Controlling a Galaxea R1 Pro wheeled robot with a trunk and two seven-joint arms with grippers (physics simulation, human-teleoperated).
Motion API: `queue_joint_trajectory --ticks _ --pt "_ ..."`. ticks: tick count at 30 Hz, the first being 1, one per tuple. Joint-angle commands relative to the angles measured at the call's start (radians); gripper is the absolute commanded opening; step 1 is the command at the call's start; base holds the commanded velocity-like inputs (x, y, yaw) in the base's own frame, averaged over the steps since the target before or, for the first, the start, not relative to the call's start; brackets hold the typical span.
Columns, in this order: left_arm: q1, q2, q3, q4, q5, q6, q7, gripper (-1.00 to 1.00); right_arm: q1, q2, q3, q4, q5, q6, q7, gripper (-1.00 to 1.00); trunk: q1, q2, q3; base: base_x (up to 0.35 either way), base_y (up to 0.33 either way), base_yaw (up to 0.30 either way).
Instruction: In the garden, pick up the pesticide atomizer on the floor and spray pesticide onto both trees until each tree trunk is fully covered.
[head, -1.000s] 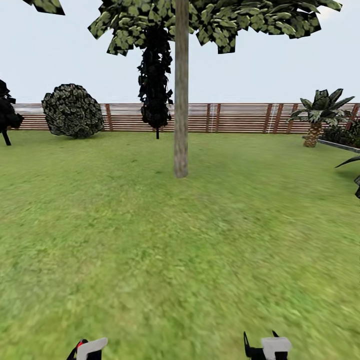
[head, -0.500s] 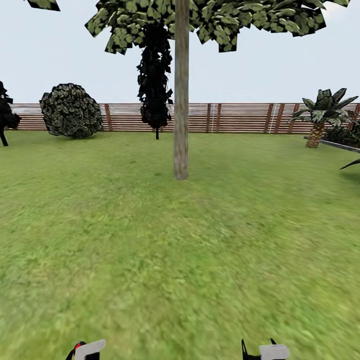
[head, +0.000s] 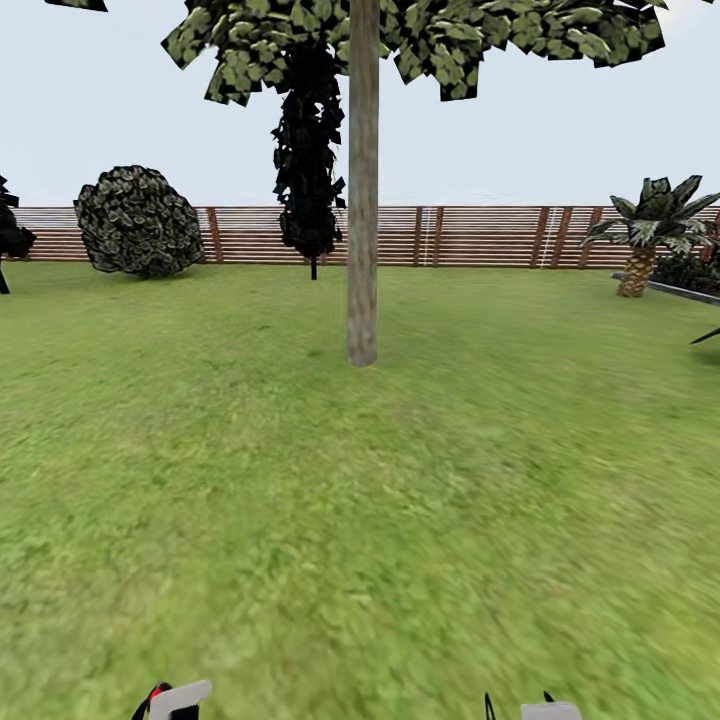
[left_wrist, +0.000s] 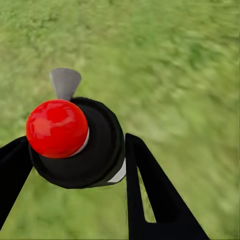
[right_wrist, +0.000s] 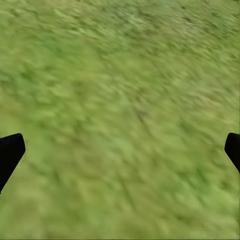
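A tall tree with a slender, pale, mottled tree trunk (head: 362, 200) stands ahead at mid-lawn in the garden, its leafy crown (head: 470, 40) cut off by the head view's top edge. The pesticide atomizer (left_wrist: 75, 142) fills the left wrist view: black top, red knob, grey nozzle. My left gripper (left_wrist: 75, 150) is shut on it, one black finger on each side. In the head view its red knob (head: 175, 700) peeks in at the bottom edge. My right gripper (right_wrist: 122, 145) is open over bare grass, and its tips show low down in the head view (head: 530, 708).
A brown slat fence (head: 470, 236) closes off the far side of the lawn. In front of it stand a round shrub (head: 138, 222), a thin-stemmed black-foliage tree (head: 308, 150) and a short palm (head: 640, 235). A grey planter edge (head: 680, 290) runs at the right. Open grass lies between me and the trunk.
The whole head view has shifted: the trunk's base sits lower and a little nearer, the side plants have spread outward, and both grippers have sunk toward the bottom edge. Grips are unchanged.
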Motion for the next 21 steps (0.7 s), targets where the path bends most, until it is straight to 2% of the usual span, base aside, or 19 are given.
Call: queue_joint_trajectory --ticks 1,21 --pt "0.0 0.0 0.0 0.0 0.0 0.0 0.0 -1.0 0.0 0.0 0.0 0.0 0.0 0.0 0.0 1.0 0.0 0.0 0.0 0.338 0.0 0.0" --pt "0.0 0.0 -0.001 0.0 0.0 -0.001 0.0 -1.0 0.0 0.003 0.0 0.0 -0.003 0.0 -0.002 1.0 0.0 0.0 -0.024 0.338 0.0 0.0"
